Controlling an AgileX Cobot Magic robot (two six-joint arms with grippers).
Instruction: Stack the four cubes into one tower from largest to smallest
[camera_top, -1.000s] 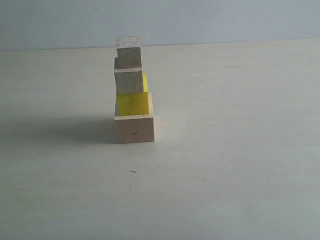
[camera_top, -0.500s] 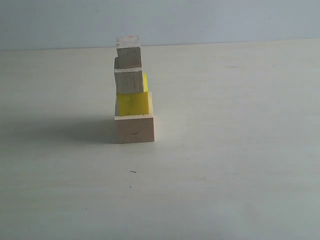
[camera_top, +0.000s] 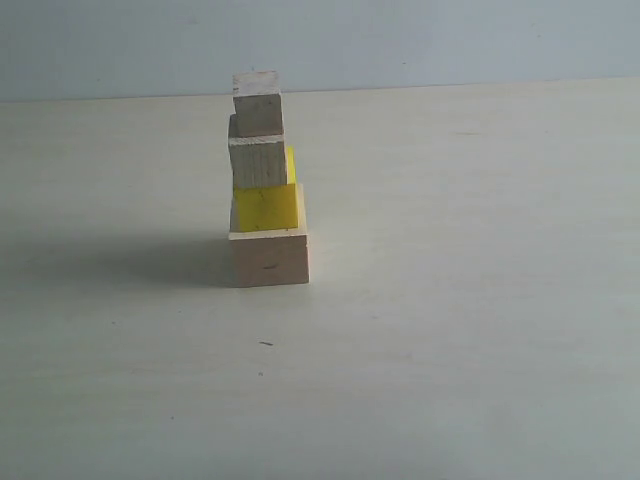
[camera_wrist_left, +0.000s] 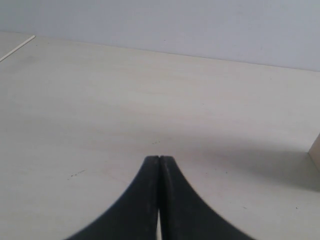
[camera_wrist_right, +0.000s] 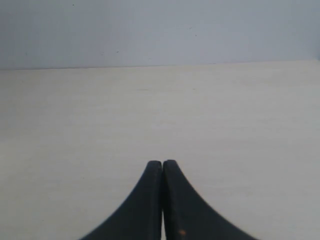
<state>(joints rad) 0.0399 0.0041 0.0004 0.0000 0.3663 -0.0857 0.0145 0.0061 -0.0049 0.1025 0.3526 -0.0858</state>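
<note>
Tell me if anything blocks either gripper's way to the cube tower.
Nothing visible does. The tower stands alone on the table, and both wrist views show only bare table directly ahead of the shut left gripper and right gripper.

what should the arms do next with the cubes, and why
Probably just hold both arms clear: the tower already stands complete, large wood cube at the bottom, then yellow cube, medium wood cube, small wood cube on top. The left gripper and right gripper are shut and empty.
</note>
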